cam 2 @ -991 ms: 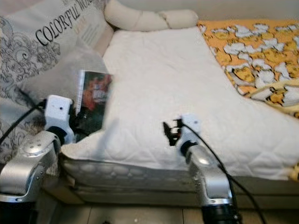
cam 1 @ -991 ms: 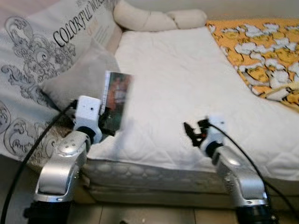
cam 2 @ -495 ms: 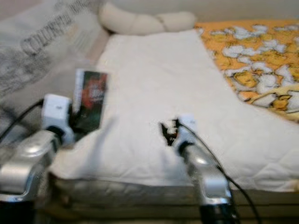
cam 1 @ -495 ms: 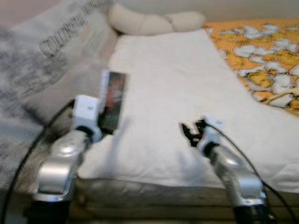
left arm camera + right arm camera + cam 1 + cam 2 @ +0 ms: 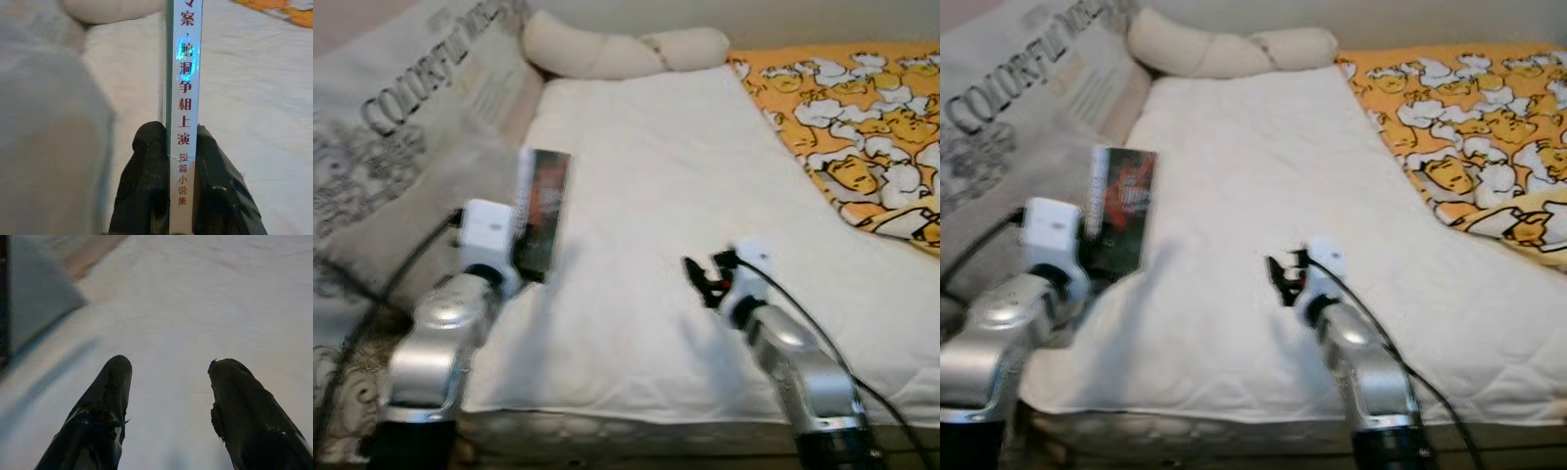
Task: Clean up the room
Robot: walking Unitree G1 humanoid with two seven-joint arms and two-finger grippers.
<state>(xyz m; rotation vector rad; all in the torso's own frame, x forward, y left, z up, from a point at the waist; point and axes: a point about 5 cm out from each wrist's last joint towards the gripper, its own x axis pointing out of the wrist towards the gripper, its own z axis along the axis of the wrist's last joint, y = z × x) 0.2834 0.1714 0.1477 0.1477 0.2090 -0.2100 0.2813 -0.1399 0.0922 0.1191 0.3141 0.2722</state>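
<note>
**Book held upright over the left edge of a white mattress**

The left gripper (image 5: 182,147) is clamped on a thin book (image 5: 540,227), its two black fingers (image 5: 146,166) pressing either side of the spine near the lower end (the spine carries red printed characters on white). The book stands upright with its dark cover facing the bed, above the left edge of the white quilted mattress (image 5: 646,176) and just beside a grey cushion (image 5: 401,230). Behind the cushion leans a large patterned pillow (image 5: 391,108) printed with lettering. The right gripper (image 5: 168,396) hovers over the mattress near its front middle, fingers spread apart and holding nothing. A cream bolster (image 5: 607,51) lies along the head of the bed. An orange blanket (image 5: 847,127) with a white cartoon pattern covers the right side of the mattress.
</note>
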